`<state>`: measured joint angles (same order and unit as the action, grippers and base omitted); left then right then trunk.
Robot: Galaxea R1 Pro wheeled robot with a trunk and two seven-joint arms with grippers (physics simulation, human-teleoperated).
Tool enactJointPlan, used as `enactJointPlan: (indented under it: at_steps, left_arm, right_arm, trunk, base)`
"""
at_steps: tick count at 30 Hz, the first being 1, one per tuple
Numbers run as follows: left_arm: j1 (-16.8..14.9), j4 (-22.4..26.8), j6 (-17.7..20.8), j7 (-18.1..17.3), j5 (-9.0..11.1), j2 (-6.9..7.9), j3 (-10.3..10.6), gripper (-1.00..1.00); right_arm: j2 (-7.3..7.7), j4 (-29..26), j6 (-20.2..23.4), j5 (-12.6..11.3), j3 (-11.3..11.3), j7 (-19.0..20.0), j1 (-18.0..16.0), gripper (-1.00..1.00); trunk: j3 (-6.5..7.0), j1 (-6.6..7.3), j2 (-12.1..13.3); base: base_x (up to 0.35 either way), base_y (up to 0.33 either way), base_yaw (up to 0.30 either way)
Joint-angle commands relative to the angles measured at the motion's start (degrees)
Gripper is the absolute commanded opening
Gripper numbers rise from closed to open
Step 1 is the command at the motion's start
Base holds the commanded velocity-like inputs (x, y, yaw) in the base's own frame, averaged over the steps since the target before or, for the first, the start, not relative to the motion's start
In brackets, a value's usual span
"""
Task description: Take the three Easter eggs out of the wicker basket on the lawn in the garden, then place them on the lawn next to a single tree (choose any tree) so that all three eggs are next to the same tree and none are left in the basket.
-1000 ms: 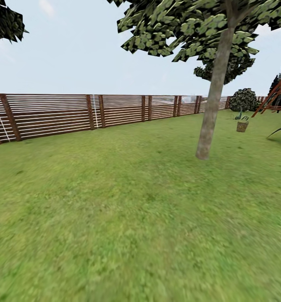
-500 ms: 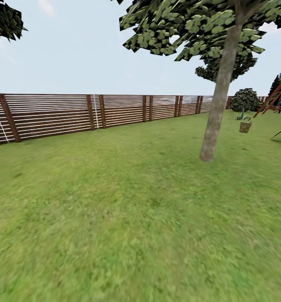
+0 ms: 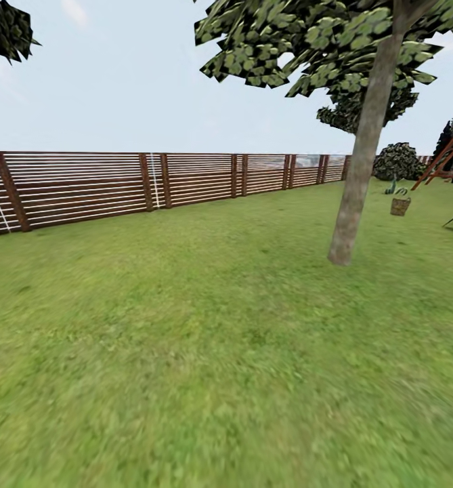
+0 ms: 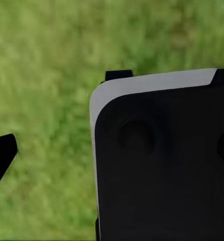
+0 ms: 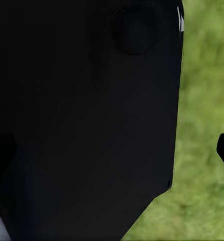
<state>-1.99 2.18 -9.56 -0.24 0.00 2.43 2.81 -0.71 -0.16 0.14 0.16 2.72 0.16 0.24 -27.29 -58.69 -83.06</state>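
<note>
The view has moved forward, shifting the tree right before the fence; claw states unclear.

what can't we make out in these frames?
- Small container far off on the lawn, head view: too small to identify or see contents.
- Tree crown: cut off by the top edge.
- Left wrist view: dark robot body blocks the gripper; state unreadable.
- Right wrist view: same, dark body.

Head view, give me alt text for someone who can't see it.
A leaning pale tree trunk stands on a wide green lawn, with a brown slatted fence behind it under pale sky.
</note>
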Motion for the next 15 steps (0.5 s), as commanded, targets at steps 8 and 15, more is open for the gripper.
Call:
enactJointPlan:
  at_steps: [8, 15]
  left_arm:
    - [0.0, -0.2, -0.2, 0.0, -0.1, -0.12, 1.3, 1.0]
    - [0.0, -0.2, -0.2, 0.0, -0.1, -0.14, 2.0, 1.0]
  right_arm:
    - [-0.04, 0.0, 0.0, 0.0, 0.3, 0.0, 0.0, 1.0]
    - [-0.02, 0.0, 0.0, 0.0, 0.3, 0.0, 0.0, 1.0]
  trunk:
    - [-0.04, -0.03, 0.0]
    - [-0.04, -0.03, 0.0]
  base:
    - [0.315, 0.113, 0.0]
    - [0.315, 0.114, 0.0]
